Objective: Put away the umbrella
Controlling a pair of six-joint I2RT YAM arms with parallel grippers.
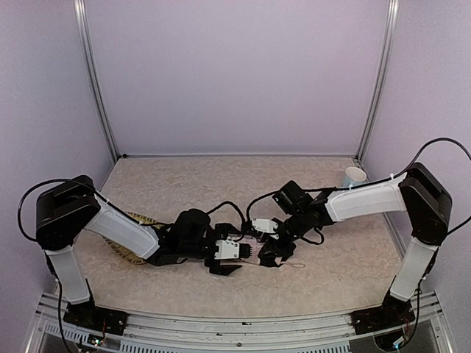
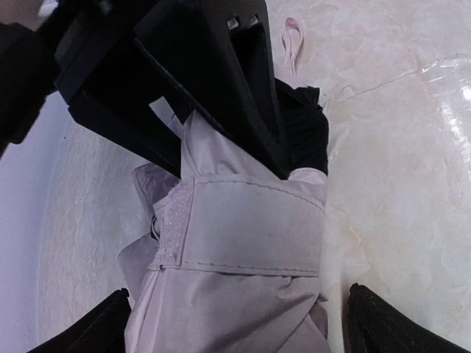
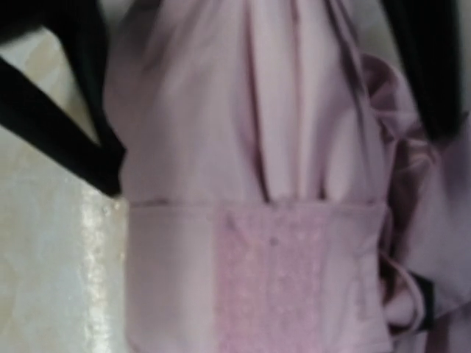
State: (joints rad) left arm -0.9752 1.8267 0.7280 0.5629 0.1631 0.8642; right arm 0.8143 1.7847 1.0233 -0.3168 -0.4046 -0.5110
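Pale lilac walls close in a beige mottled table, and both arms meet at its middle over the folded umbrella. The left gripper stands spread wide, its fingertips clear of the pink bundle on either side. The right gripper pinches the canopy, black fingers pressed against both flanks. Only the wrist views show the fastened velcro strap; only the overhead shows a paper cup far right.

White arms, apparently black claws
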